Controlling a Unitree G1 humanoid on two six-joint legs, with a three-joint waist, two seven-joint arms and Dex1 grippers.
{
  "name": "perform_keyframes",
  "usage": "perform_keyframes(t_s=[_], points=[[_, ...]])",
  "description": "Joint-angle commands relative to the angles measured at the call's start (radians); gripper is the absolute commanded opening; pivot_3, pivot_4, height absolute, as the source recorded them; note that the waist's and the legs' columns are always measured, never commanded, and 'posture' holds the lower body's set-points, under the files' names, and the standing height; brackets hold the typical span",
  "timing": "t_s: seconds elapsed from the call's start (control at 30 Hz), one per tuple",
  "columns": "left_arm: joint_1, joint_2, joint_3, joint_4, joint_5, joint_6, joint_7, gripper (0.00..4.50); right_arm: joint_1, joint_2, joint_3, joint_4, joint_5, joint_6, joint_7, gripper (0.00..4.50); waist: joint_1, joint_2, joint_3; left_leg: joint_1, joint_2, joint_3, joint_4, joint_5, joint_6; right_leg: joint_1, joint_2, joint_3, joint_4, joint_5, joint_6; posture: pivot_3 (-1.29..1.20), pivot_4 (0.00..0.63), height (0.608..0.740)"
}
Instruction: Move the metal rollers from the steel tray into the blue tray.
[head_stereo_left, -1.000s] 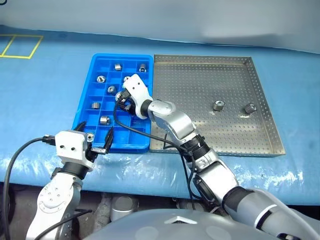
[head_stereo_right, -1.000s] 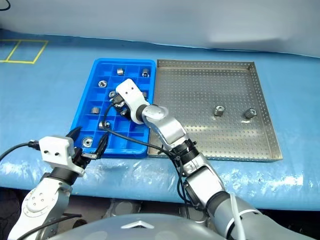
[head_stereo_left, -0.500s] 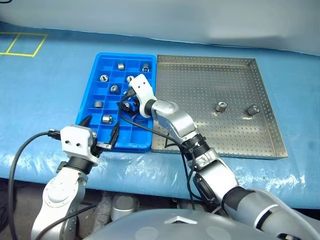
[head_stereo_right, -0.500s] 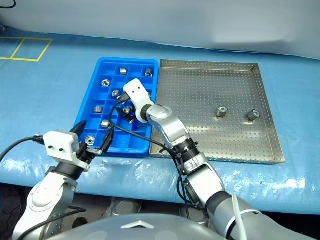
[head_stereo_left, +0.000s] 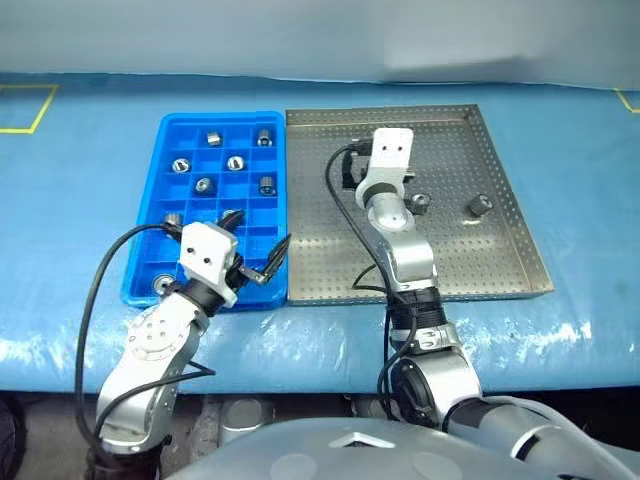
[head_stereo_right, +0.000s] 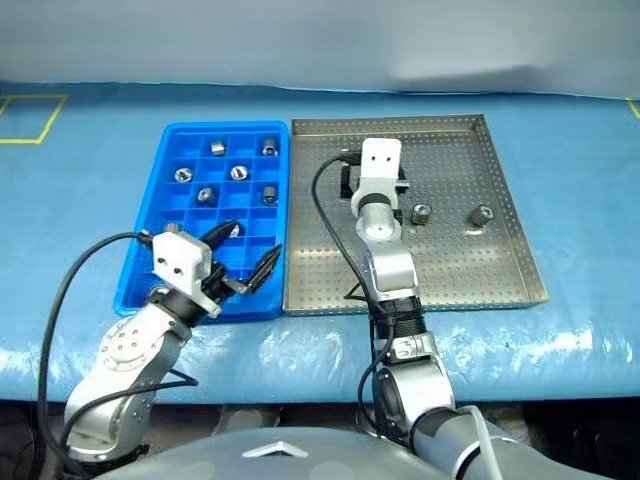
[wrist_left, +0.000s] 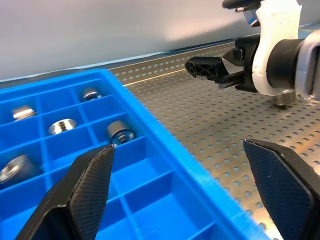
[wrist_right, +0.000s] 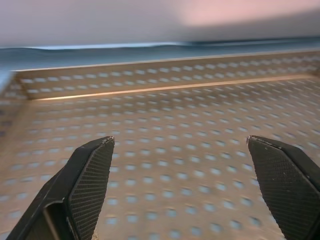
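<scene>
Hovering wide open and empty over the perforated silver steel tray (head_stereo_right: 500, 260), right gripper (wrist_right: 185, 190) lining up for the nearest stubby shiny metal roller (head_stereo_right: 421, 213).

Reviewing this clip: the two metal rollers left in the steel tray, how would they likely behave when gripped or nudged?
The metal rollers look rigid, polished and cylindrical, so probably slippery between the fingers. The one further right seems tilted, so a nudge may roll it across the steel tray. Solid metal suggests they are heavy for their size.
</scene>
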Motion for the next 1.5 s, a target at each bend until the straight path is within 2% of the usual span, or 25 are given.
perform_keyframes(t_s=[0.03, 0.3, 0.63, 0.73, 0.93, 1.0, 1.3, 1.43, 1.5], points=[[-0.026, 0.013, -0.024, 0.012, -0.016, -0.013, -0.036, 4.50, 0.015, 0.077, -0.040, -0.018, 0.003, -0.015, -0.112, 4.49, -0.012, 0.000, 0.000, 0.000, 0.000, 0.000, 0.000, 0.000, 0.000, 0.000, 0.000, 0.000, 0.000, 0.000, 0.000, -0.01, 0.150, 0.740], [-0.094, 0.049, -0.118, 0.063, 0.007, -0.022, -0.108, 4.50, 0.030, 0.098, -0.061, 0.024, 0.057, -0.009, -0.196, 4.49, -0.047, 0.000, 0.000, 0.000, 0.000, 0.001, 0.001, 0.000, 0.000, 0.000, 0.000, 0.001, 0.001, 0.000, 0.000, -0.03, 0.150, 0.740], [-0.095, 0.074, -0.163, 0.071, 0.016, -0.027, -0.140, 4.50, 0.054, 0.079, -0.050, 0.052, 0.113, 0.026, -0.185, 4.49, -0.048, 0.001, 0.000, 0.000, 0.000, 0.001, 0.001, 0.000, 0.001, 0.000, 0.000, 0.001, 0.001, 0.000, 0.000, -0.02, 0.150, 0.740], [-0.086, 0.069, -0.160, 0.071, 0.017, -0.031, -0.134, 4.50, 0.053, 0.073, -0.055, 0.048, 0.122, 0.040, -0.189, 3.95, -0.046, 0.001, 0.000, 0.000, 0.000, 0.001, 0.001, 0.000, 0.001, 0.000, 0.000, 0.001, 0.001, 0.000, 0.000, -0.01, 0.150, 0.740], [-0.063, 0.061, -0.152, 0.078, 0.025, -0.056, -0.118, 4.50, 0.053, 0.072, -0.038, -0.001, 0.125, 0.073, -0.183, 2.01, -0.041, 0.001, 0.000, 0.001, 0.000, 0.001, 0.001, 0.000, 0.001, 0.000, 0.000, 0.001, 0.001, 0.000, 0.000, 0.01, 0.150, 0.740], [-0.052, 0.047, -0.141, 0.081, 0.027, -0.074, -0.102, 4.50, 0.049, 0.070, -0.013, -0.038, 0.121, 0.088, -0.164, 1.85, -0.040, 0.001, 0.000, 0.001, 0.000, 0.001, 0.001, 0.000, 0.001, 0.000, 0.000, 0.001, 0.001, 0.000, 0.000, 0.01, 0.150, 0.740], [-0.012, -0.027, -0.039, 0.085, 0.080, -0.144, 0.038, 4.50, -0.024, 0.018, 0.177, -0.210, 0.166, 0.206, 0.128, 1.85, -0.028, 0.001, 0.000, 0.001, 0.000, 0.000, 0.001, 0.000, 0.001, 0.000, 0.001, 0.001, 0.001, 0.000, 0.000, 0.07, 0.150, 0.740], [0.040, -0.042, 0.038, 0.034, 0.086, -0.134, 0.095, 4.50, -0.051, 0.000, 0.250, -0.279, 0.282, 0.214, 0.387, 1.85, -0.022, 0.001, 0.000, 0.000, 0.000, 0.000, 0.001, 0.000, 0.001, 0.000, 0.001, 0.000, 0.001, 0.000, 0.000, 0.10, 0.150, 0.740], [0.075, -0.039, 0.068, -0.001, 0.083, -0.120, 0.109, 4.50, -0.055, 0.004, 0.270, -0.290, 0.307, 0.229, 0.447, 1.85, -0.015, 0.001, 0.000, 0.000, 0.000, 0.000, 0.000, 0.000, 0.001, 0.000, 0.001, 0.000, 0.001, 0.000, 0.000, 0.12, 0.150, 0.740]])
